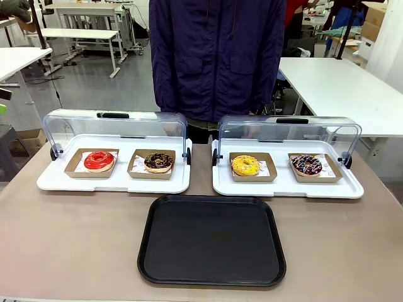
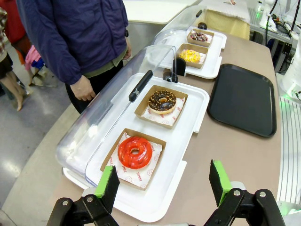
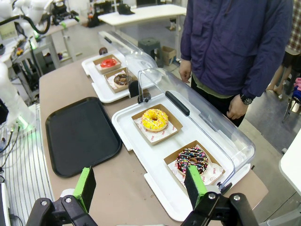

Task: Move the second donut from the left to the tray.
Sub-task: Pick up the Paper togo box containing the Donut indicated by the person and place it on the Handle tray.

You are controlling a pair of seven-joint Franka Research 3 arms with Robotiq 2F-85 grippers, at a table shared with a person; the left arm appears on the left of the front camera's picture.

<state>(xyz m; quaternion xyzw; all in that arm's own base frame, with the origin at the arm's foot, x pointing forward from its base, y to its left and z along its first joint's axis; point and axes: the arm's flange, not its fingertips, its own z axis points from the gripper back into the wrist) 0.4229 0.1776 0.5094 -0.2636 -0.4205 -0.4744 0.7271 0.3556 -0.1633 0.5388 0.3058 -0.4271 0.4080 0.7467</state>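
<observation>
Currently the crumb-topped chocolate donut (image 1: 158, 162) sits just beyond the black tray (image 1: 211, 239), near its far left corner; the left gripper (image 2: 164, 182) and the right gripper (image 3: 139, 183) stand wide open, holding nothing.

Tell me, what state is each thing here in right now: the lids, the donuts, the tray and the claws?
Left lid: swung open.
Right lid: swung open.
Chocolate crumb donut: sitting in its cardboard holder, not yet moved.
Black tray: flat on the table, nothing on it.
Left claw: open, holding nothing.
Right claw: open, holding nothing.
</observation>
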